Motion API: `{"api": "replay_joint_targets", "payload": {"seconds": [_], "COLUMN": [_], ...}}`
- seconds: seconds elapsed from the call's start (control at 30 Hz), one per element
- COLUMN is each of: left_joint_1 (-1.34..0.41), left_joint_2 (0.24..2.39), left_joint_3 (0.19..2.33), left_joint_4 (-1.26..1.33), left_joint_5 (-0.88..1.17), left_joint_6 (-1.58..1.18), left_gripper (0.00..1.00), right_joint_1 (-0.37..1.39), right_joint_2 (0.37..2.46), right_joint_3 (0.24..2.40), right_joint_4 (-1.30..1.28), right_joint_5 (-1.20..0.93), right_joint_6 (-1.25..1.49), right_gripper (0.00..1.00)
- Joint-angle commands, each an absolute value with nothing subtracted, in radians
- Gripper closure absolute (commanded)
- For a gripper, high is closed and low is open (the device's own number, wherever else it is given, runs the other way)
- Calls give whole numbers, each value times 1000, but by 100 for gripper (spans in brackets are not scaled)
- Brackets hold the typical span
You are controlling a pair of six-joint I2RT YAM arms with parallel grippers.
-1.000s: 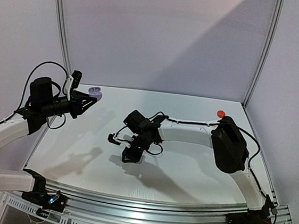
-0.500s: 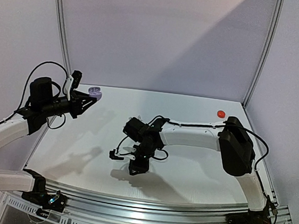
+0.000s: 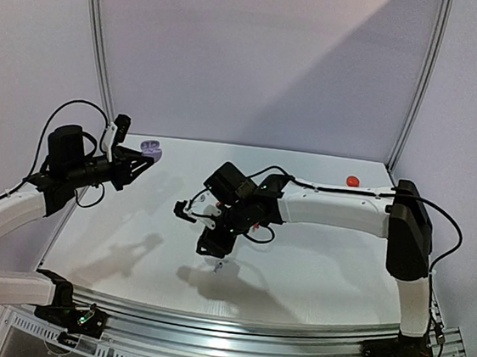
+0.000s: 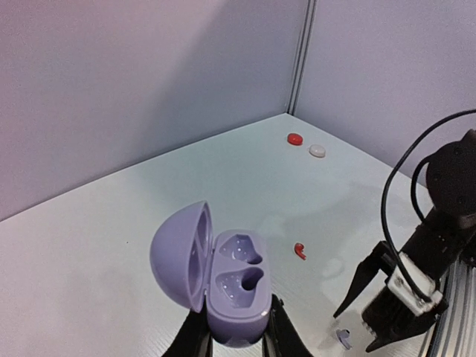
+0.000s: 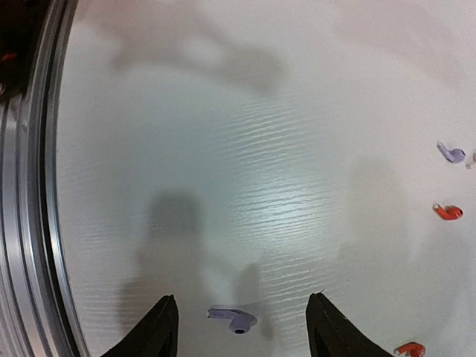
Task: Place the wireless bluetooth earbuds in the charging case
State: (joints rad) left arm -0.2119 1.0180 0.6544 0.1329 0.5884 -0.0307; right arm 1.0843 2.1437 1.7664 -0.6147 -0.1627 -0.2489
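Note:
An open lilac charging case [image 4: 232,288] sits between my left gripper's [image 4: 236,329] fingers, held above the table's far left corner, and both its wells are empty. The case also shows in the top view [image 3: 151,146] at the left gripper [image 3: 142,158]. My right gripper [image 5: 242,335] hangs open over the table near its front middle. A lilac earbud [image 5: 234,318] lies flat between its spread fingertips, touching neither. From above the same earbud [image 3: 218,267] lies just below the right gripper [image 3: 212,245]. The left wrist view shows it too [image 4: 343,338].
Another lilac earbud [image 5: 450,153] and two red earbuds [image 5: 447,212] [image 5: 410,349] lie farther back, behind the right gripper. A closed red case [image 4: 295,138] and a white case [image 4: 317,151] sit at the far right corner. The metal front rail [image 5: 30,186] runs close by.
My right gripper has opened wider and swung back up from the front edge, and the lilac earbud now shows on the table below it. The left arm has stayed still with the case.

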Motion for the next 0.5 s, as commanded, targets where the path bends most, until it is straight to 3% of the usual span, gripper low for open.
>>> {"api": "replay_joint_targets", "payload": {"seconds": [0.0, 0.17, 0.23, 0.27, 0.37, 0.47], "left_joint_1": [-196, -196, -196, -196, -198, -198], "left_joint_2": [995, 990, 982, 976, 959, 958], "left_joint_3": [631, 618, 614, 611, 601, 589], "left_joint_4": [167, 204, 210, 210, 210, 221], "left_joint_5": [581, 599, 607, 612, 612, 614], "left_joint_6": [-51, -64, -66, -64, -61, -76], "left_gripper": [100, 100, 100, 100, 100, 100], "right_joint_1": [1073, 1050, 1022, 1007, 974, 965], "right_joint_2": [2064, 1976, 1919, 1885, 1806, 1787], "right_joint_3": [1729, 1629, 1540, 1471, 1321, 1337], "right_joint_4": [-568, -524, -415, -324, -165, -229], "right_joint_5": [110, 305, 273, 229, 228, 277], "right_joint_6": [134, 386, 523, 550, 703, 767], "right_gripper": [38, 33, 5, 2, 1, 1]}}
